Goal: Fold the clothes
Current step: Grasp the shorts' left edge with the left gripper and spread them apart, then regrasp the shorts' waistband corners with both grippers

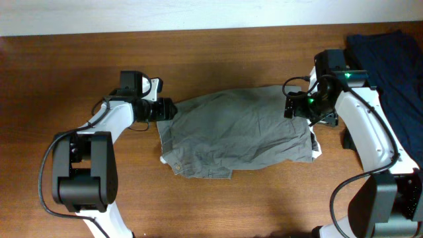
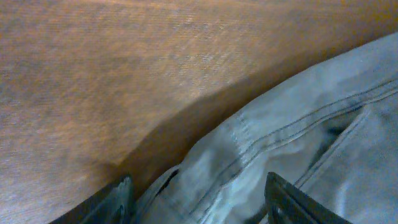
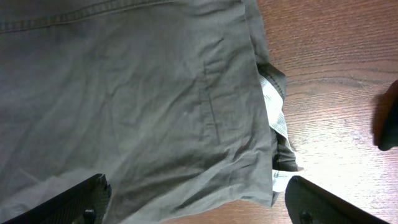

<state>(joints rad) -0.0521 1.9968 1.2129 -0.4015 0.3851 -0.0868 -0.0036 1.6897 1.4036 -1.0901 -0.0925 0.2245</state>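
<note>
Left end effector and right end effector face inward, fingers spread apart.

No lettering, brand, number or sign can be read anywhere: not on the grey-olive shorts, not on their pale pocket lining, which shows only fine stripes, and not on the wooden worktop.

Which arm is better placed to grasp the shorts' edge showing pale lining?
Right. The right gripper, jaws open, is over that edge of the shorts and the pale lining; the left gripper is at the opposite end.
</note>
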